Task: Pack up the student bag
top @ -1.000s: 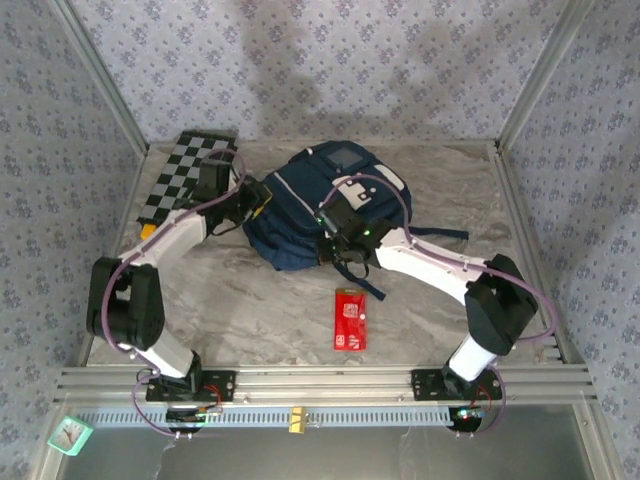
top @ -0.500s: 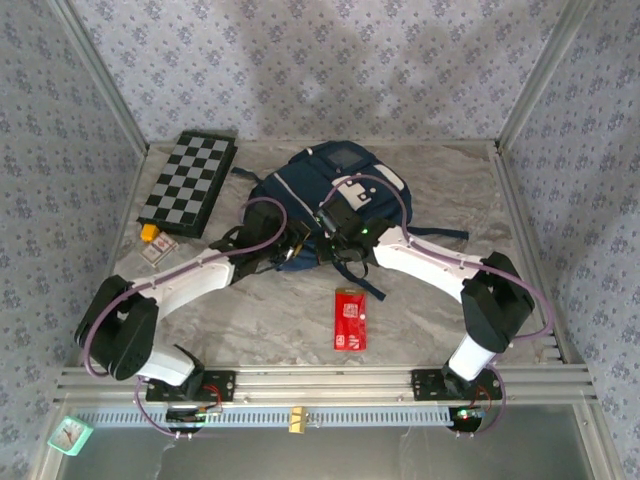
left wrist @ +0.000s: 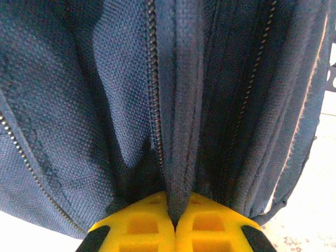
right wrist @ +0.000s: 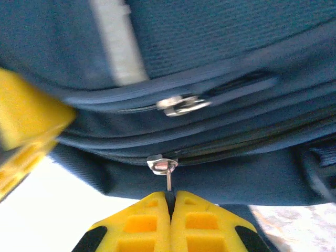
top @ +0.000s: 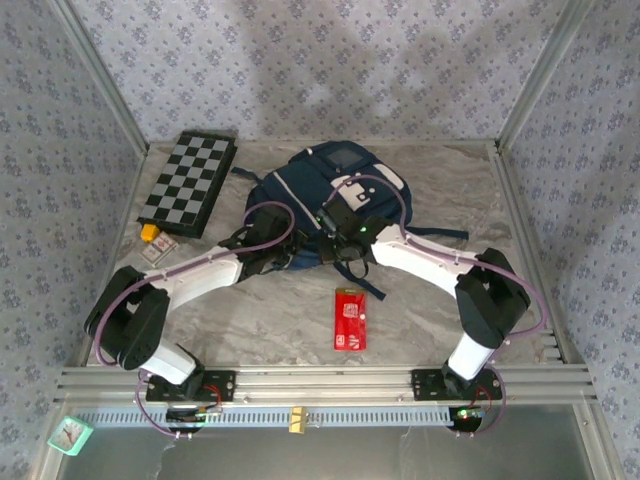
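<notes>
Left claw (left wrist: 174,212), just arrived at near edge of student bag (top: 300,190), pinches fabric fold; right claw (right wrist: 169,202) clamps zipper pull (right wrist: 167,176); bag braced for unzipping.

There was one student bag (top: 300,195), one chessboard (top: 188,185), one red packet (top: 349,318), one orange block (top: 148,232), one small packet (top: 159,251).
</notes>
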Robot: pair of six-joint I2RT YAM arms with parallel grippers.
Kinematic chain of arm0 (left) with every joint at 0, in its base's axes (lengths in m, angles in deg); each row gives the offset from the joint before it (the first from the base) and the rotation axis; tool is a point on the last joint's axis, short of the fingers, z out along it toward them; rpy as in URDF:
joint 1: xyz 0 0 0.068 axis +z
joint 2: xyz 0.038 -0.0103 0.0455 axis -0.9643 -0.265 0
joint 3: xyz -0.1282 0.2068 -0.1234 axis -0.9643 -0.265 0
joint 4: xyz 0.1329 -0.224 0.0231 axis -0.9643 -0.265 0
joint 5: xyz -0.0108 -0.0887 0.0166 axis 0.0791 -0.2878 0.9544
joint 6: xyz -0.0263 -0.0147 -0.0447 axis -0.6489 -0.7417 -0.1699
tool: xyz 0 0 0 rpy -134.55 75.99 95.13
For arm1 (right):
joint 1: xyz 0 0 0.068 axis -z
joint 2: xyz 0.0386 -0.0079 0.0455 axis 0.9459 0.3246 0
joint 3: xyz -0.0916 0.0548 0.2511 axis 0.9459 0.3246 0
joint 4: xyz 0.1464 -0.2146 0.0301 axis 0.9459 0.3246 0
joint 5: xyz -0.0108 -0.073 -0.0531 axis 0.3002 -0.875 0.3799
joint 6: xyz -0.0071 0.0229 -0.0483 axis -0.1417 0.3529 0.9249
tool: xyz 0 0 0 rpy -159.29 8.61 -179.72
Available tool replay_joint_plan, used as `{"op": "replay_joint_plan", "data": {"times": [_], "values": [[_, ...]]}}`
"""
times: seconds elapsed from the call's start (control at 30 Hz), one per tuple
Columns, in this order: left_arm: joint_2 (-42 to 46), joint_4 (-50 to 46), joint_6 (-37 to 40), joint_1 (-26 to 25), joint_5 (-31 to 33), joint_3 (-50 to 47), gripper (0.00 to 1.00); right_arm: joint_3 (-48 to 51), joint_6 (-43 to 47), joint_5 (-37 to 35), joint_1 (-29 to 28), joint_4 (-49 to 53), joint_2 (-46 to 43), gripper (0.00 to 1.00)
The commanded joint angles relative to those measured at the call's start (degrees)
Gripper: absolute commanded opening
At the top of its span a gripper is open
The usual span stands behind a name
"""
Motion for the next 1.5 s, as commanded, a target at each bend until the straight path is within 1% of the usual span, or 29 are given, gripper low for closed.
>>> {"op": "replay_joint_plan", "data": {"times": [0.0, 0.07, 0.17, 0.23, 0.27, 0.37, 0.4, 0.47, 0.5, 0.57, 0.63, 0.7, 0.73, 0.83, 0.97, 1.03, 1.13, 1.2, 1.33, 1.43, 1.47], "values": [[3.62, -2.84, 2.11, 4.13, 6.52, -2.35, 0.0, 1.74, 0.4, -5.07, 5.03, 5.54, -3.15, 0.0], [4.44, -4.01, 3.63, 5.88, 5.45, -2.54, 0.0, 2.1, 1.35, -6.49, 7.38, 5.51, -3.72, 0.0], [5.5, -5.04, 6.08, 8.12, 4.24, -2.8, 0.0, 2.1, 2.48, -8.46, 9.93, 8.38, -3.46, 0.0], [5.54, -4.91, 7.13, 8.98, 2.77, -2.61, 0.0, 2.1, 2.59, -8.47, 11.33, 8.26, -3.3, 0.0], [5.46, -4.86, 7.6, 9.19, 2.51, -2.42, 0.0, 2.1, 3.0, -7.36, 11.2, 7.71, -3.52, 0.0], [5.08, -6.17, 10.4, 9.36, 1.14, -0.57, 0.0, 1.21, 3.72, -3.45, 8.33, 7.39, -4.67, 0.0], [5.07, -7.21, 11.7, 9.48, 0.94, 0.02, 0.0, 0.56, 3.72, -1.62, 7.34, 7.64, -5.27, 0.02], [5.32, -8.86, 14.57, 9.69, 0.13, 1.18, 0.11, -0.07, 3.56, 1.17, 6.34, 7.85, -6.37, 0.16], [5.65, -10.16, 15.7, 9.94, -0.77, 1.64, 0.15, -0.51, 2.98, 2.87, 6.65, 8.51, -6.81, 0.22], [7.05, -10.22, 16.43, 9.93, -2.37, 1.07, 0.16, -1.38, 1.84, 5.97, 8.27, 9.15, -7.23, 0.32], [9.1, -7.7, 16.3, 9.26, -3.85, -0.8, 0.18, -1.9, 1.0, 10.07, 11.04, 6.23, -6.77, 0.4], [10.69, -8.7, 16.92, 8.09, -2.43, -0.85, 0.2, -3.75, 0.68, 14.82, 12.61, 4.35, -5.0, 0.44], [11.15, -9.99, 17.71, 7.48, -1.31, -0.32, 0.2, -5.48, 0.15, 15.96, 12.88, 4.27, -3.68, 0.45], [11.25, -13.46, 20.19, 5.67, 0.99, 2.11, 0.23, -11.23, -0.21, 16.54, 12.48, 4.22, 0.89, 0.48], [10.56, -18.34, 23.1, 3.03, 5.42, 5.1, 0.29, -16.85, -1.59, 19.08, 13.58, 4.49, 7.47, 0.48], [10.39, -20.3, 24.33, 1.71, 7.84, 6.0, 0.35, -18.81, -1.31, 18.29, 13.85, 4.02, 9.64, 0.48], [10.11, -20.68, 25.38, 1.1, 9.17, 5.95, 0.42, -22.69, 0.58, 17.2, 13.76, 5.53, 13.19, 0.49], [9.7, -21.04, 25.7, 1.09, 10.01, 5.94, 0.46, -24.77, 1.28, 18.72, 14.13, 6.23, 15.9, 0.47], [8.3, -20.79, 27.67, 1.0, 10.54, 6.3, 0.54, -27.21, 2.4, 20.12, 14.11, 7.66, 19.41, 0.39], [7.1, -19.03, 31.13, 1.04, 11.49, 6.44, 0.58, -27.01, 2.25, 20.85, 14.14, 7.15, 19.73, 0.26], [6.8, -16.71, 33.46, 1.04, 11.12, 5.94, 0.58, -26.55, 1.99, 20.76, 14.17, 6.69, 19.3, 0.22]]}}
